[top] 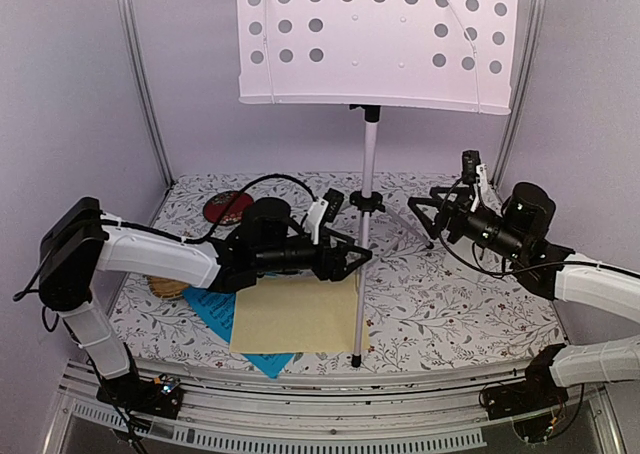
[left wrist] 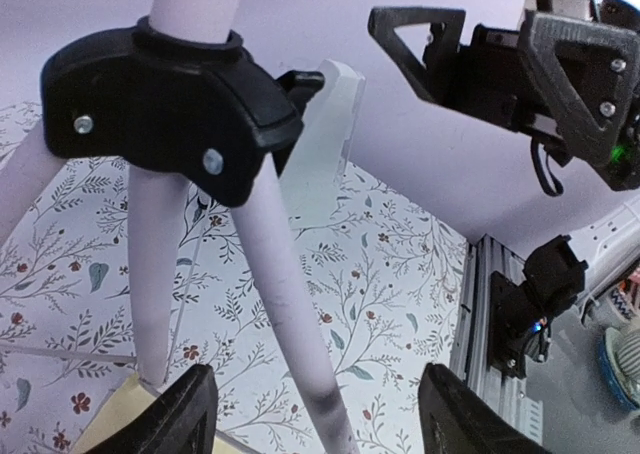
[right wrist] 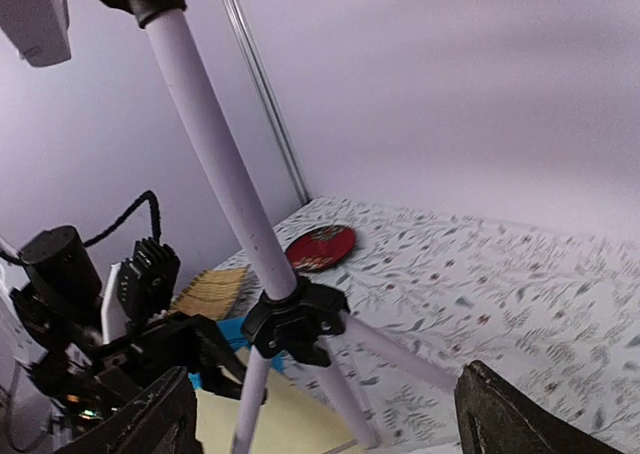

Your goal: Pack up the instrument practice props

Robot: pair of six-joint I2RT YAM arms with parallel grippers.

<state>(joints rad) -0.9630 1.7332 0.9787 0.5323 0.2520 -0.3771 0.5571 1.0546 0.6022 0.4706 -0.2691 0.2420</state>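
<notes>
The music stand's white perforated desk (top: 375, 39) sits on a silver pole (top: 370, 144) above a black tripod hub (top: 365, 202). My left gripper (top: 350, 257) is open, its jaws on either side of the front tripod leg (left wrist: 300, 344) just below the hub (left wrist: 170, 104), not touching it. My right gripper (top: 430, 209) is open and empty, right of the hub (right wrist: 295, 319) and facing it. A pale-yellow music sheet (top: 295, 314) lies on a blue one (top: 215, 309) under the left arm. A white metronome is partly hidden behind the right gripper.
A round red dish (top: 228, 207) lies at the back left. A yellow woven tray (top: 168, 287) is partly hidden behind the left arm. The tripod's right leg (top: 410, 224) runs toward the right gripper. Purple walls and metal posts (top: 140, 74) enclose the floral table.
</notes>
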